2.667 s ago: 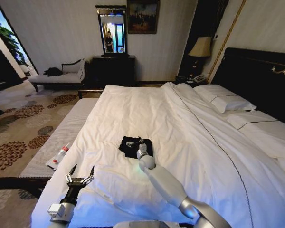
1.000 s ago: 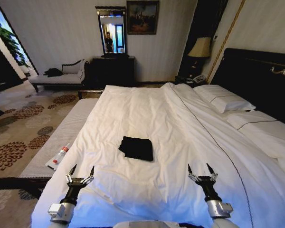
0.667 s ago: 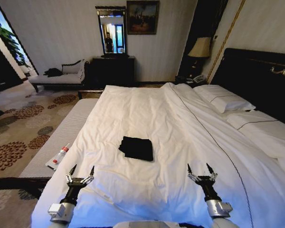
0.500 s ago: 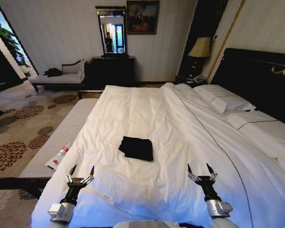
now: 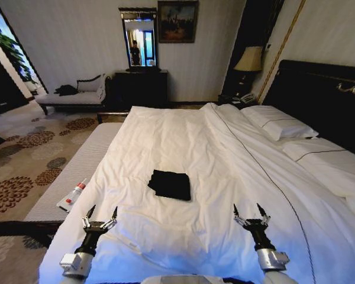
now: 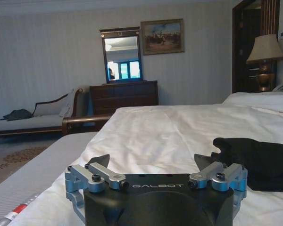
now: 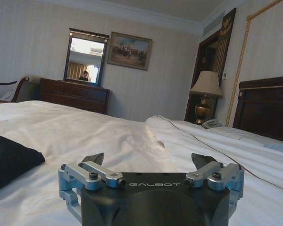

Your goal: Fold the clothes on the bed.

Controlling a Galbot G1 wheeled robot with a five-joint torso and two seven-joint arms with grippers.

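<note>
Clothes (image 5: 170, 184) lie folded compact on the bed (image 5: 225, 154), so left gripper (image 5: 100, 216) and right gripper (image 5: 251, 213), fingers spread, should hover clear, leaving the fold undisturbed

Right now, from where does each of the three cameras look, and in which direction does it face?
Head view: from high at the bed's near edge, looking down at the folded black T-shirt; the open left hand and right hand show below.
Left wrist view: low over the duvet, facing the dresser; its own hand in front, the T-shirt beside.
Right wrist view: low too, facing the lamp; its own hand in front.
All three share the T-shirt.
</note>
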